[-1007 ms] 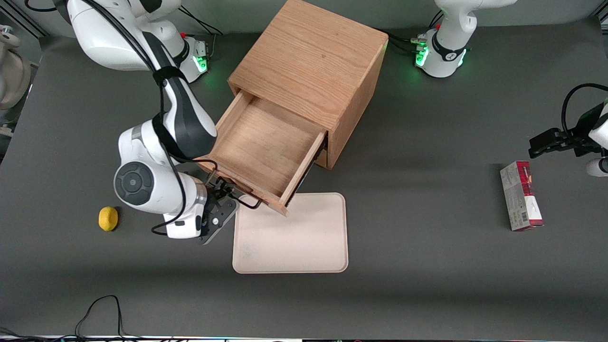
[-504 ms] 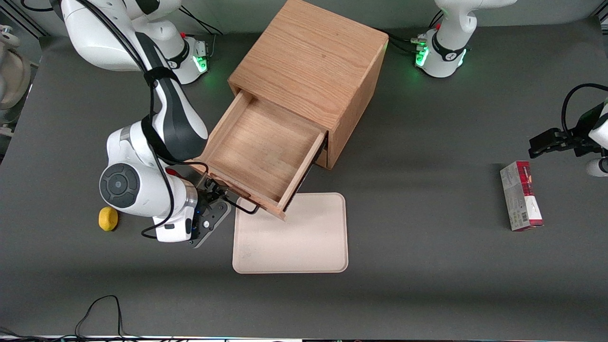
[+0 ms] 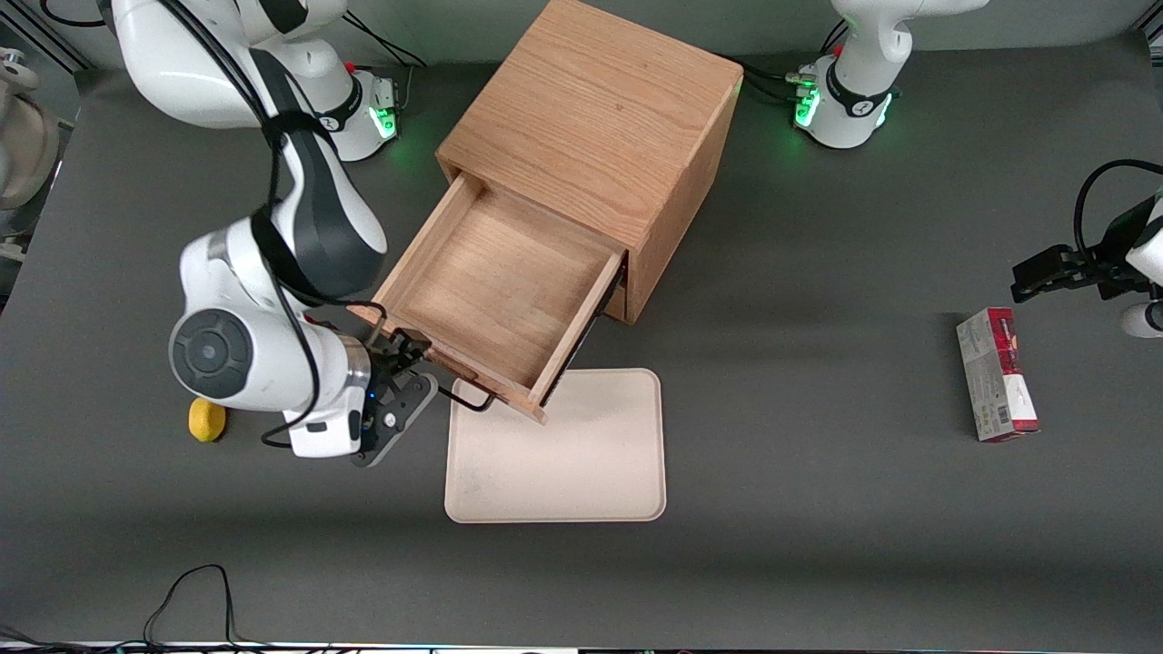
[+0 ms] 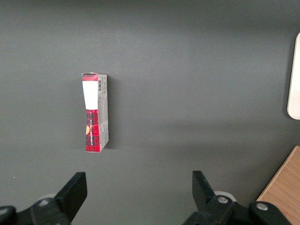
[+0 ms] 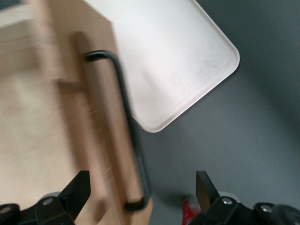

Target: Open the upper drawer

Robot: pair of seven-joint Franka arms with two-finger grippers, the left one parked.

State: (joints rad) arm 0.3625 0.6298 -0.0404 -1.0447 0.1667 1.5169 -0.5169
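Observation:
The upper drawer stands pulled far out of the oak cabinet, and its wooden tray body is empty. Its thin black handle runs along the front, over the edge of a beige tray. The handle also shows in the right wrist view, blurred. My right gripper is open at the handle's end toward the working arm. In the right wrist view the gripper has its jaws wide apart, with the handle's end between them and touching neither.
A beige tray lies on the grey table in front of the drawer, also in the right wrist view. A yellow lemon lies by the working arm. A red box lies toward the parked arm's end, also in the left wrist view.
My right arm has risen a little at the handle's end. The drawer has stayed pulled out.

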